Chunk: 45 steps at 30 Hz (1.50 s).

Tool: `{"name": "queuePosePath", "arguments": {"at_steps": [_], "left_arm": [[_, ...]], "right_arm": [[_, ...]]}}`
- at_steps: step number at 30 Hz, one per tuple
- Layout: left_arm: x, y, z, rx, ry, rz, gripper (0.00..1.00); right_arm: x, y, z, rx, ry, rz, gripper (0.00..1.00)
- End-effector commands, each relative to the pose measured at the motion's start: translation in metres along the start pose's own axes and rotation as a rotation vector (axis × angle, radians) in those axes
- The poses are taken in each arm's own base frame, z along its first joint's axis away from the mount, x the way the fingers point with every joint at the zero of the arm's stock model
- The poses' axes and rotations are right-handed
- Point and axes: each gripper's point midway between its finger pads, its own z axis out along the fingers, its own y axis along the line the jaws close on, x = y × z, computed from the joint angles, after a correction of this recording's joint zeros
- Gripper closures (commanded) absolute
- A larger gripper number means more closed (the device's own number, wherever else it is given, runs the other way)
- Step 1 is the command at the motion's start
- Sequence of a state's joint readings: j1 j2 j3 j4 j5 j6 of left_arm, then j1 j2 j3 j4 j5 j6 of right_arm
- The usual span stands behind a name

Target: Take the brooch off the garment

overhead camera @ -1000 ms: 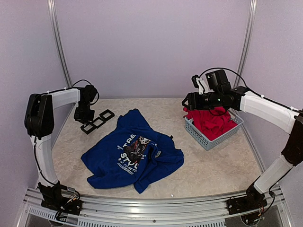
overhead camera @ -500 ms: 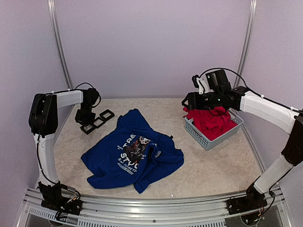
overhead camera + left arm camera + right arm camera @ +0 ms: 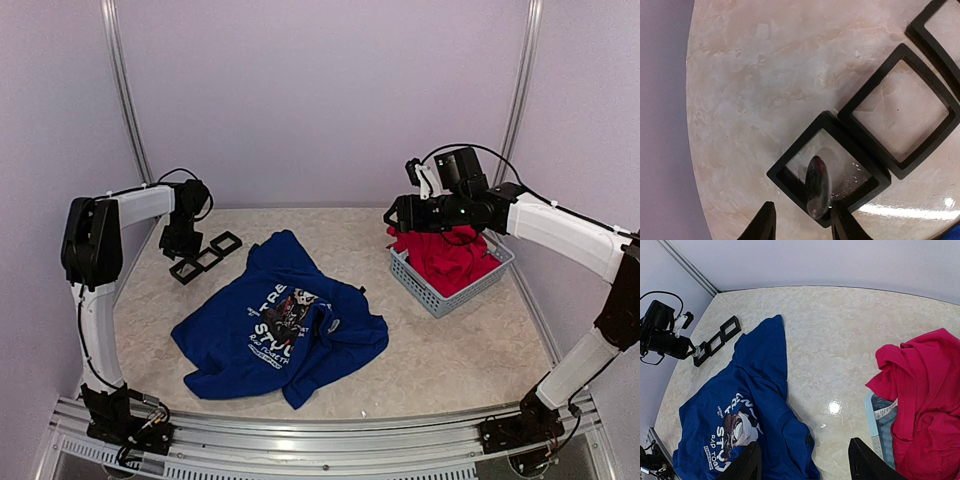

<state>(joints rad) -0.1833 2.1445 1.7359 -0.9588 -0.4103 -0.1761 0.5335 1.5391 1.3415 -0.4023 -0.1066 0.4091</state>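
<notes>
Three black square frames stand in a row at the rear left of the bench. The end frame holds the brooch, a dark oval. In the left wrist view, the brooch's near end overlaps that frame's front rim. The middle frame beside it shows only a pale floor, and the third is cut off at the picture's edge.

At the rear right, a grey-blue basket is heaped with a red garment that spills over its walls.

The left claw hangs right over the end frame with its fingers partly apart. The brooch lies in the gap just ahead of the tips. It is clear of the finger on the left of the picture and close against the one on the right. Whether it touches that finger cannot be told, and the fingers are not clamped on it.

The blue shirt lies crumpled at the middle of the bench with its printed chest up. It is close beside the third frame but apart from the brooch, which is off the cloth.

The right claw is held above the bench at the basket's inner edge. Its fingers are spread wide with nothing between them. From its wrist, the red garment shows to the right and the shirt to the left. The brooch is on the far side of the bench from this claw and too small to make out from there.
</notes>
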Motion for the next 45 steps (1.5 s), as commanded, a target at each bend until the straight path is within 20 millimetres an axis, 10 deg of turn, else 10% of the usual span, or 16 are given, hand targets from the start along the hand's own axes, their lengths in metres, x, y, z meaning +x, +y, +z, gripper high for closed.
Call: {"name": "queuePosePath", "arguments": {"at_steps": [1, 10, 19, 34, 45], "left_arm": [[-0.005, -0.011, -0.011, 0.073, -0.013, -0.020, 0.62], [-0.021, -0.031, -0.053, 0.238, -0.107, -0.092, 0.54], [-0.032, -0.075, -0.155, 0.528, -0.323, -0.100, 0.11], [0.062, -0.232, -0.273, 1.107, -0.277, 0.259, 0.01], [0.141, -0.294, -0.257, 1.040, -0.118, 0.489, 0.01]], "right_arm": [[0.000, -0.004, 0.000, 0.008, 0.012, -0.007, 0.39], [0.009, -0.005, 0.005, 0.006, 0.050, -0.025, 0.39], [0.059, 0.017, 0.027, -0.086, 0.223, -0.078, 0.33], [0.155, 0.037, 0.043, -0.118, 0.470, -0.098, 0.34], [0.165, 0.043, 0.035, -0.160, 0.459, 0.038, 0.34]]}}
